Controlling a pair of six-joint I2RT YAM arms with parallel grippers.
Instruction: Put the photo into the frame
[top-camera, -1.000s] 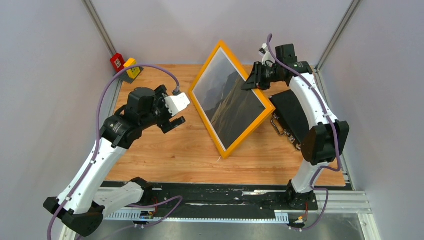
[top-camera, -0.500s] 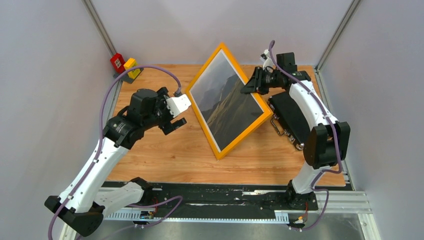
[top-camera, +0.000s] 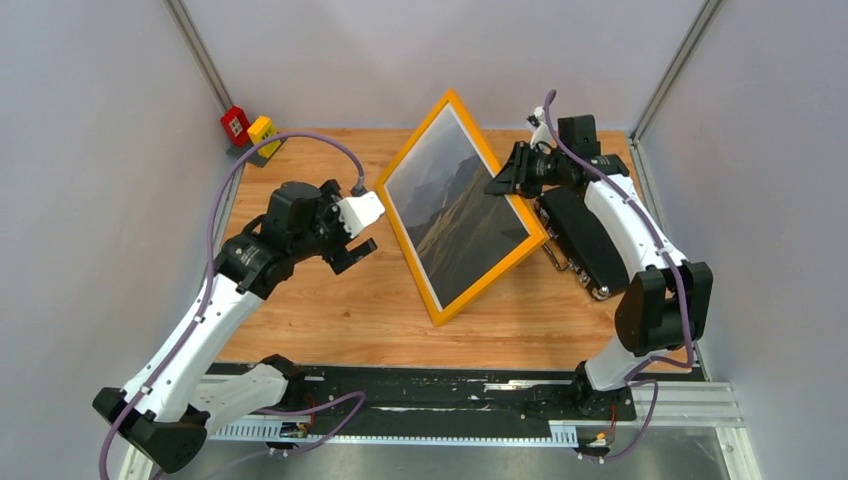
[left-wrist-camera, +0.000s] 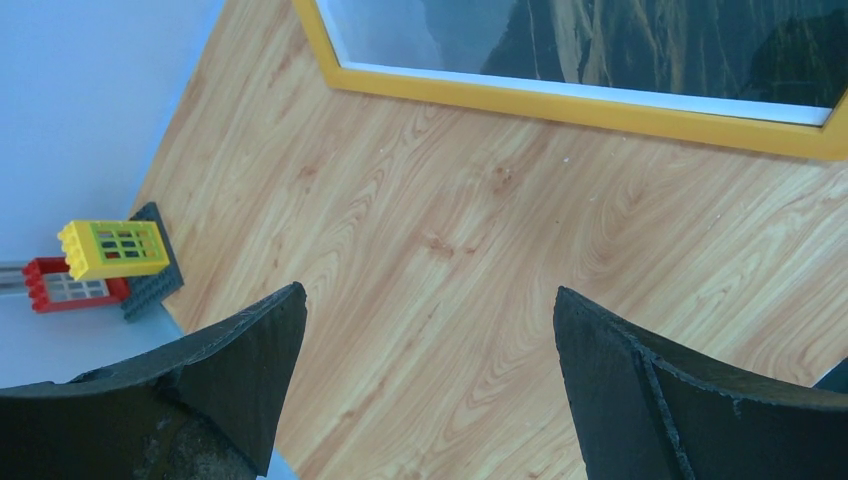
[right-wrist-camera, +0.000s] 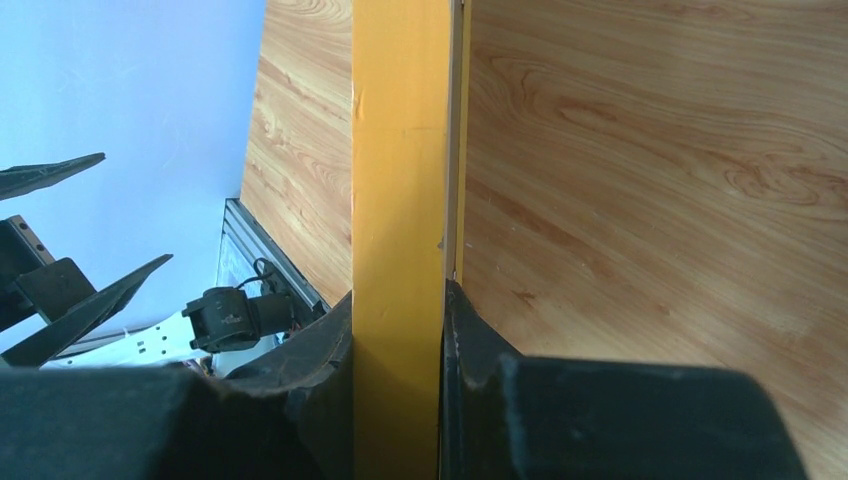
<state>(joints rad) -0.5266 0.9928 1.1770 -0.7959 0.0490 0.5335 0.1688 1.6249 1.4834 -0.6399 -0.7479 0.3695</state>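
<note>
— So, where is the frame?

— Up off the flat, standing tilted on one corner like a diamond near the middle of the worktop, with its orange front turned toward the left arm. From above I cannot tell whether the low corner touches the wood.

— And the photo?

— Inside the frame. The dark mountains and grey sky show through the pane, with a thin white border just inside the orange edge.

— What holds it up?

— The right tool. It is clamped on the frame's upper right edge. In the right wrist view, one black finger presses on each side of the orange strip, with no gap showing.

— What about the left tool?

— It is spread wide and holds nothing. It hangs over bare wood just beside the frame's left corner, apart from it. Its wrist view shows the orange edge and part of the photo across the top.

— Anything else on the worktop?

— A black case with metal handles lies by the right edge, under the right arm. A yellow brick and a red brick sit together at the far left corner, well apart from the frame.
</note>
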